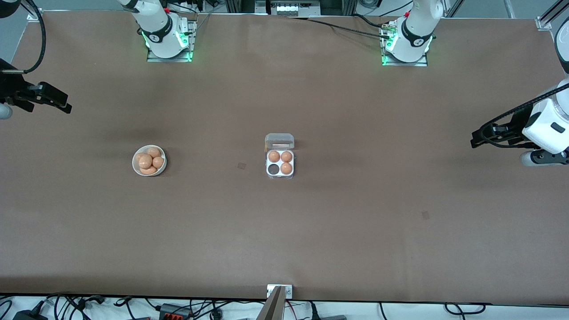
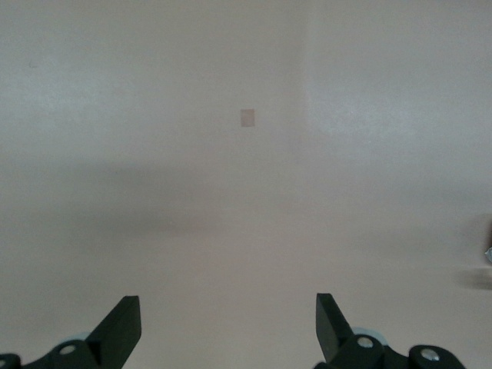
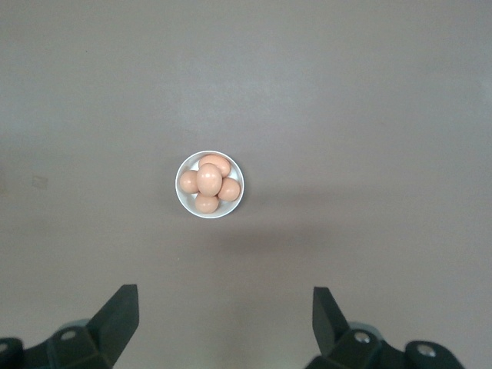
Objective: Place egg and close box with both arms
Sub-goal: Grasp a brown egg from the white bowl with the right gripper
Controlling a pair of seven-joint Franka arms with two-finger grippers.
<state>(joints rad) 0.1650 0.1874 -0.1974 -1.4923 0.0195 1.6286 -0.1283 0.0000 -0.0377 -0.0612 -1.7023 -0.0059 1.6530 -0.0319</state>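
The box (image 1: 280,177) sits mid-table with its clear lid (image 1: 279,141) open. Three orange-brown eggs (image 1: 274,156) fill three cells; the cell (image 1: 272,169) nearer the front camera on the right arm's side is empty. Several more eggs (image 1: 146,161) lie in a round white bowl (image 1: 134,161) toward the right arm's end; the bowl (image 3: 187,204) and its eggs (image 3: 209,179) also show in the right wrist view. My right gripper (image 1: 66,106) (image 3: 224,300) is open and empty, up over the table's right-arm end. My left gripper (image 1: 476,139) (image 2: 228,307) is open and empty over bare table at the left arm's end.
Small dark patches mark the brown table (image 1: 241,166) (image 1: 425,215); one shows in the left wrist view (image 2: 247,117). A metal bracket (image 1: 279,291) sits at the table edge nearest the front camera. Cables lie along that edge.
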